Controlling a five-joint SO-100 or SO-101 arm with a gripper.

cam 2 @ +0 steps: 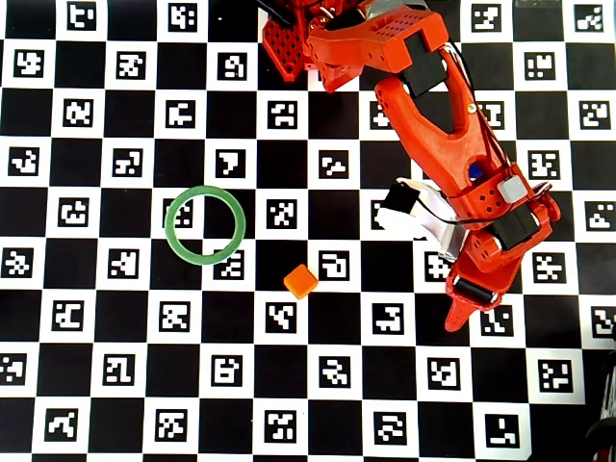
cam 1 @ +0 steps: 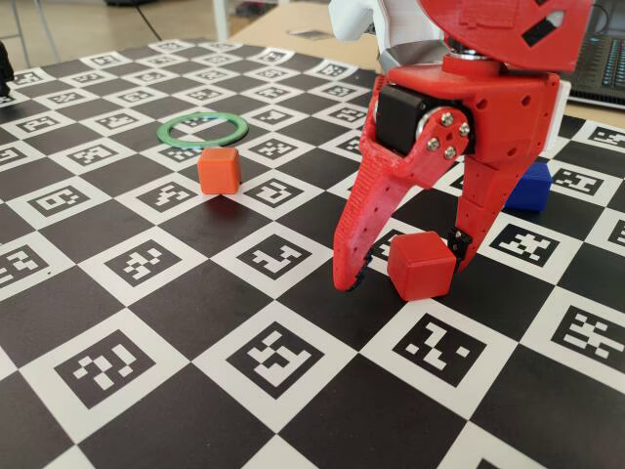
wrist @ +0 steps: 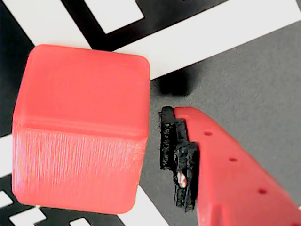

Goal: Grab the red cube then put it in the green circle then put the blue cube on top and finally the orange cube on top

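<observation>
The red cube [cam 1: 422, 266] sits on the checkered mat between my open gripper's [cam 1: 400, 266] jaws, which are low at the mat. In the wrist view the red cube [wrist: 80, 127] fills the left, and one black finger pad [wrist: 176, 150] stands just right of it with a thin gap. The other finger is out of that view. The orange cube [cam 1: 219, 170] lies left of the gripper, near the empty green circle [cam 1: 205, 128]. The blue cube [cam 1: 532, 186] is half hidden behind the gripper. In the overhead view the gripper [cam 2: 464, 310] covers the red cube.
The mat [cam 1: 146, 322] is a black-and-white checkerboard with printed markers. In the overhead view the green circle [cam 2: 205, 224] and the orange cube [cam 2: 300, 281] lie left of the arm [cam 2: 433, 125], which reaches down from the top edge.
</observation>
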